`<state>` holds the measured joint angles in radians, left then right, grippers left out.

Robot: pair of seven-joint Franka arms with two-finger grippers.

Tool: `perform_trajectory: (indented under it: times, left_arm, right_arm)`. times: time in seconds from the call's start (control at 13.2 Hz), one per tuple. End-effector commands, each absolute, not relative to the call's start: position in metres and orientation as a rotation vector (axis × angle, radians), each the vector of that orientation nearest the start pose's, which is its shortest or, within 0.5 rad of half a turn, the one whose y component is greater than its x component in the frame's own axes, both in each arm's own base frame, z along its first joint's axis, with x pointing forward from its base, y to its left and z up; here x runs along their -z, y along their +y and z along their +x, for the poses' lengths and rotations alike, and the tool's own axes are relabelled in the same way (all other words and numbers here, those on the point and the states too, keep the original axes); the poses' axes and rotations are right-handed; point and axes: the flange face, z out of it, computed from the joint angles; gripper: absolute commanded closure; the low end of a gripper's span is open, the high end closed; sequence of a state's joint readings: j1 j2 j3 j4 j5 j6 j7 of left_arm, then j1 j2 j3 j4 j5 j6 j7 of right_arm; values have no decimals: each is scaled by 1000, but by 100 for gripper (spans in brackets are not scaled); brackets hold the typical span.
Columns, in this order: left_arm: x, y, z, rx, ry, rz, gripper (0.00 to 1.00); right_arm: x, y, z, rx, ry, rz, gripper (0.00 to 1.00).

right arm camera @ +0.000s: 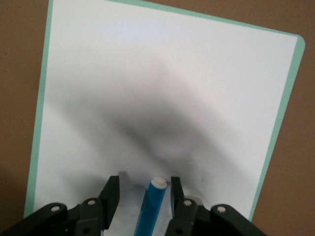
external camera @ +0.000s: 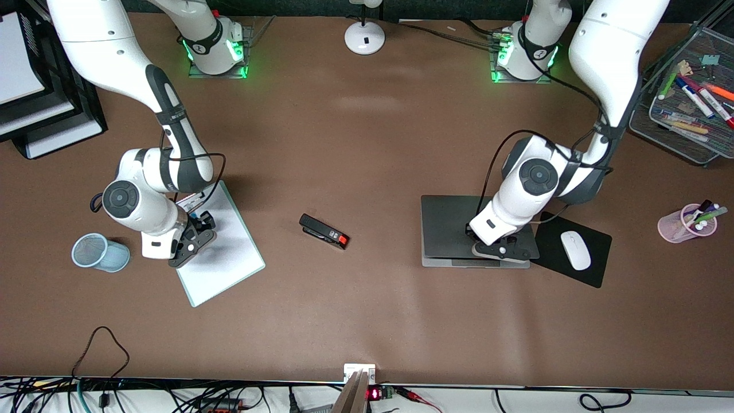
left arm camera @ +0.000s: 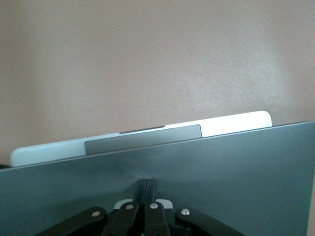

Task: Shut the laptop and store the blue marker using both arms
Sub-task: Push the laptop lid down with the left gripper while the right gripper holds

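The laptop (external camera: 450,229) lies toward the left arm's end of the table, its dark grey lid lowered almost flat onto the silver base. My left gripper (external camera: 499,250) is shut and rests with its fingertips on the lid near the edge that faces the front camera. In the left wrist view the shut left gripper (left arm camera: 146,183) touches the lid (left arm camera: 236,167), and the pale base edge (left arm camera: 44,153) shows past it. My right gripper (external camera: 198,235) is low over a whiteboard (external camera: 229,258). In the right wrist view its open fingers (right arm camera: 144,184) straddle the blue marker (right arm camera: 150,209), which lies on the whiteboard (right arm camera: 162,88).
A blue mesh cup (external camera: 100,252) stands upright beside the right arm. A black stapler (external camera: 324,231) sits mid-table. A black mousepad (external camera: 596,274) with a white mouse (external camera: 575,250) adjoins the laptop. A pink pen cup (external camera: 688,222), a mesh tray (external camera: 688,103) and a lamp base (external camera: 364,37) stand around.
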<state>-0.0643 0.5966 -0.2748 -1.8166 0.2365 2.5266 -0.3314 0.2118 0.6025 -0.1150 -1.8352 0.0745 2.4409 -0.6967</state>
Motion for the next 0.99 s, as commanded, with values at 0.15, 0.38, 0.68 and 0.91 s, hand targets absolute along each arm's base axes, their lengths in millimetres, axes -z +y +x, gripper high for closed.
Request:
perform_trajectory:
  times: [0.15,0.38,0.68,0.91]
  left_arm:
    - [-196,-212,640,267,196,-3202,100]
    - [-190,-210,639,256,198,-3200,100]
    - [-191,-208,640,260,198,-3197,100]
    - [-215,-186,649,275,182,-3156,100]
  right_arm:
    - [-198,49,645,24,-1168,-2942,53]
    - [-197,42,645,24,-1137,-2950,55]
    - [-197,43,645,21,-1113,-2955,55]
    - [-197,44,645,19,-1110,-2955,58]
